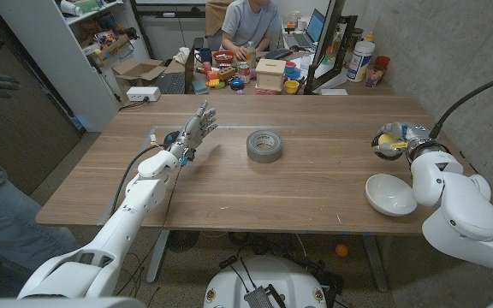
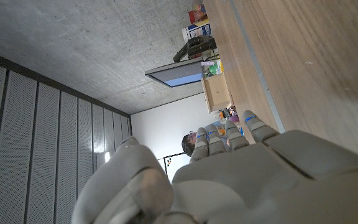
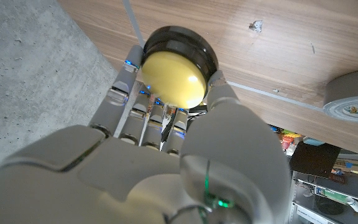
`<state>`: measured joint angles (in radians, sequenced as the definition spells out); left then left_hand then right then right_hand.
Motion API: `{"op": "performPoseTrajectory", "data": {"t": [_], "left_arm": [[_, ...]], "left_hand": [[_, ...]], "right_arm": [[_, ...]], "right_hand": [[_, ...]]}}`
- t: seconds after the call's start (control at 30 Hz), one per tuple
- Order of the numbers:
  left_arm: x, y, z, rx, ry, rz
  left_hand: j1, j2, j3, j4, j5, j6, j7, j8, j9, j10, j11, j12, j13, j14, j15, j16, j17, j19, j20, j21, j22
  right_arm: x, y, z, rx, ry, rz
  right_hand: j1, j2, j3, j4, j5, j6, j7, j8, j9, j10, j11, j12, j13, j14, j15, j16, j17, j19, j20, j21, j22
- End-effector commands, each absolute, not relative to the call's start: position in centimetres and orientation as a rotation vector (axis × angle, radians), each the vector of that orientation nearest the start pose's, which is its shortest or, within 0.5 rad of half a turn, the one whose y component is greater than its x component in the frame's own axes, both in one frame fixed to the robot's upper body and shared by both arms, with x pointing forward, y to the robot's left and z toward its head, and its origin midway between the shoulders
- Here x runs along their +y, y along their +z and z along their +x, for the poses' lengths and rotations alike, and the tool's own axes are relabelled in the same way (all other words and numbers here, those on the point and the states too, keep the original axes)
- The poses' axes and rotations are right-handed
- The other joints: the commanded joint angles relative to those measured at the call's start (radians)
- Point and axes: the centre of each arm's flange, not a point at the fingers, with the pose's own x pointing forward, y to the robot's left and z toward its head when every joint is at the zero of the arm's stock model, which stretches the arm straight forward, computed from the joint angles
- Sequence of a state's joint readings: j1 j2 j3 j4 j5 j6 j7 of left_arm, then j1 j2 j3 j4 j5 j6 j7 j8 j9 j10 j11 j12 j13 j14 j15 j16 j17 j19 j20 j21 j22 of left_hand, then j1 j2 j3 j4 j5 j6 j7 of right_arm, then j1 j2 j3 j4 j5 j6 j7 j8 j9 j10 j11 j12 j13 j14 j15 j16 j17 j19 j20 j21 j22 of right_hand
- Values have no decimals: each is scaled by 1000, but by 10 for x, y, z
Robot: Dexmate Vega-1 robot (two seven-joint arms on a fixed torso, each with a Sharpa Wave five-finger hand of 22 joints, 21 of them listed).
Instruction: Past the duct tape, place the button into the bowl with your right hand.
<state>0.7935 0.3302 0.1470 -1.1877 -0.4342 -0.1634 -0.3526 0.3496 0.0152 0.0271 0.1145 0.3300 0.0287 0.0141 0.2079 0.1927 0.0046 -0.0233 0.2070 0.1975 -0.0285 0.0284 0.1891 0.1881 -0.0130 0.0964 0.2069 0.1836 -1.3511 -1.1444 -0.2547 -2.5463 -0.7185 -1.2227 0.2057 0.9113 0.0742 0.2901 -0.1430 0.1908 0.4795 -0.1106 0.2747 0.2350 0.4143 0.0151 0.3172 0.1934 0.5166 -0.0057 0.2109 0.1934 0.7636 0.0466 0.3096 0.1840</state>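
The right hand's fingers (image 3: 143,109) are curling around the button (image 3: 174,67) — a yellow dome on a black base — with the thumb pressing its other side, so the button is sitting gripped at the fingertips. In the head view the right hand (image 1: 394,144) is holding the button (image 1: 388,140) above the table's (image 1: 315,184) far right part, beyond the white bowl (image 1: 389,194), which is lying near the front edge just beside the white right forearm. The roll of duct tape (image 1: 264,145) is lying flat near the table's middle, well apart from the bowl. The left hand (image 1: 194,131) is holding nothing — its fingers are reaching straight out, close together, over the table's left part, toward the far edge. A person (image 1: 248,26) is sitting at a cluttered desk behind the table.
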Motion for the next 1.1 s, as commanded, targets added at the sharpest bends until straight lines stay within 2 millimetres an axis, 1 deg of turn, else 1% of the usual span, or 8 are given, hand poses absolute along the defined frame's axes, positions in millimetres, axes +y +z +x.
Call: {"op": "performPoseTrajectory", "data": {"t": [0.03,0.13,0.57,1.1], "left_arm": [[280,-20,675,-539,-365,24],[279,-19,675,-538,-365,26],[273,-17,674,-538,-373,35],[270,-17,673,-539,-377,37]], "left_hand": [[4,6,-8,3,9,11,3,-1,3,3,-1,4,2,2,6,5,4,-4,4,-2,2],[4,6,-8,3,9,11,2,-1,3,4,1,4,2,2,6,5,4,-4,3,-1,2],[5,8,-10,2,9,10,3,-2,3,3,1,4,2,2,6,5,4,-4,4,-2,2],[6,9,-13,2,9,11,3,-2,3,3,0,4,2,2,6,5,4,-4,3,-1,2]], "right_arm": [[-322,-19,402,-42,-461,-1407],[-322,-25,399,-34,-460,-1396],[-323,-51,382,7,-467,-1347],[-316,-76,377,28,-440,-1308]], "right_hand": [[44,54,8,5,5,15,7,11,6,14,-2,1,5,11,-2,0,5,3,6,-5,5],[43,54,8,5,5,18,10,12,6,16,-2,1,5,12,-4,0,5,3,6,-5,5],[43,55,10,5,5,21,9,11,7,28,-3,4,4,19,-8,0,5,4,4,-7,6],[43,54,11,5,5,28,10,11,7,30,-2,1,4,22,-6,-1,5,5,2,-8,6]]}}
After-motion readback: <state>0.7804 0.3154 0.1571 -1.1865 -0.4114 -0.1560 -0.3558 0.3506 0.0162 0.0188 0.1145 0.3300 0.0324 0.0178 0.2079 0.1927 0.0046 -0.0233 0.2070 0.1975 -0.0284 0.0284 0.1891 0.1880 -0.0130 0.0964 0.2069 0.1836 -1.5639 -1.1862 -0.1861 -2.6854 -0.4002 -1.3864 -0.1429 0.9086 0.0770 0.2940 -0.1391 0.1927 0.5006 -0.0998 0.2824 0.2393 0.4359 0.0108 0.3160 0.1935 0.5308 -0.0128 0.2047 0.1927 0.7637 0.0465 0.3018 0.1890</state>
